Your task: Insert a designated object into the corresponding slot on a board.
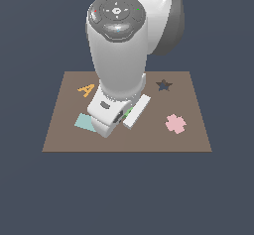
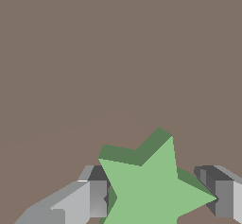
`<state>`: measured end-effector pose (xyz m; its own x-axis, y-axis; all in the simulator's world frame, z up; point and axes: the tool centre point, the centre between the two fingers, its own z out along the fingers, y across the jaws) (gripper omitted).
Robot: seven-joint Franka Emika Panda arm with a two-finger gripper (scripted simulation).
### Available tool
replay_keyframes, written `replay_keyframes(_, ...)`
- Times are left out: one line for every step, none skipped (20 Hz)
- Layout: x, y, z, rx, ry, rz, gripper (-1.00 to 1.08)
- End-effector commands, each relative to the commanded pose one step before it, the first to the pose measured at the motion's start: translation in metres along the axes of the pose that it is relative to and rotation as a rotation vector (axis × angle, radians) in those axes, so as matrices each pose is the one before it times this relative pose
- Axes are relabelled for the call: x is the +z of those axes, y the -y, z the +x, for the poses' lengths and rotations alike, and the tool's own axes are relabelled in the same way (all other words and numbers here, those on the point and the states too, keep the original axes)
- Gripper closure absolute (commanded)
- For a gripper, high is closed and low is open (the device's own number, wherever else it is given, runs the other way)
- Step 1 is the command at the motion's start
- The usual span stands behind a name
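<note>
While hovering over the board (image 1: 59,130): 
my tool (image 2: 160,199): is gripping the green star (image 2: 151,190) between both fingers.
Star: is sitting in my tool, well apart from the star slot (image 1: 163,85).

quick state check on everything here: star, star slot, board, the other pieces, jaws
green star: between the gripper fingers, both touching its points; lifted or not, cannot tell
star slot: empty
board: flat, unmoved look
pink flower piece: lying flat on the board
teal rectangle: flat, partly hidden by the arm
orange letter A: flat on the board
</note>
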<state>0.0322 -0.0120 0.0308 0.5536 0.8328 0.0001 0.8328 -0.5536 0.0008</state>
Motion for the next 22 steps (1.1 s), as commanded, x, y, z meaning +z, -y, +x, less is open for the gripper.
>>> replay_keyframes(0.00087, 0.00044, 0.00019, -0.00057, 0.00016, 0.00078, 1.08)
replay_keyframes(0.00000, 0.00000, 0.00000, 0.00000, 0.00000, 0.00000, 1.08)
replay_keyframes(0.00000, 0.00000, 0.00000, 0.00000, 0.00000, 0.00000, 1.08)
replay_keyframes(0.00000, 0.00000, 0.00000, 0.00000, 0.00000, 0.00000, 1.08)
replay_keyframes(0.00000, 0.00000, 0.00000, 0.00000, 0.00000, 0.00000, 1.08)
replay_keyframes(0.00000, 0.00000, 0.00000, 0.00000, 0.00000, 0.00000, 1.08)
replay_keyframes(-0.00066, -0.00042, -0.00011, 0.00036, -0.00017, -0.00089, 1.08)
replay_keyframes(-0.00062, 0.00000, 0.00002, 0.00000, 0.00000, 0.00000, 1.08)
replay_keyframes(-0.00159, 0.00007, 0.00018, -0.00023, 0.00006, 0.00043, 1.08)
replay_keyframes(-0.00185, 0.00001, 0.00005, 0.00000, 0.00000, 0.00000, 1.08)
replay_keyframes(-0.00062, 0.00000, 0.00002, 0.00000, 0.00000, 0.00000, 1.08)
replay_keyframes(0.00192, 0.00021, -0.00015, -0.00004, 0.00031, 0.00061, 1.08)
replay_keyframes(0.00008, 0.00002, 0.00014, -0.00097, 0.00006, 0.00011, 1.08)
replay_keyframes(-0.00002, -0.00003, 0.00023, -0.00258, -0.00001, -0.00001, 1.08)
replay_keyframes(-0.00002, 0.00001, 0.00047, -0.00448, 0.00000, -0.00001, 1.08)
replay_keyframes(-0.00002, 0.00001, 0.00065, -0.00625, -0.00001, -0.00001, 1.08)
replay_keyframes(-0.00003, -0.00001, 0.00081, -0.00799, -0.00001, -0.00002, 1.08)
replay_keyframes(-0.00004, 0.00001, 0.00101, -0.00981, -0.00001, -0.00002, 1.08)
replay_keyframes(-0.00005, 0.00001, 0.00120, -0.01160, -0.00001, -0.00002, 1.08)
replay_keyframes(-0.00005, 0.00001, 0.00137, -0.01337, -0.00001, -0.00003, 1.08)
replay_keyframes(-0.00006, 0.00001, 0.00155, -0.01516, -0.00001, -0.00003, 1.08)
replay_keyframes(-0.00007, 0.00002, 0.00175, -0.01697, -0.00001, -0.00004, 1.08)
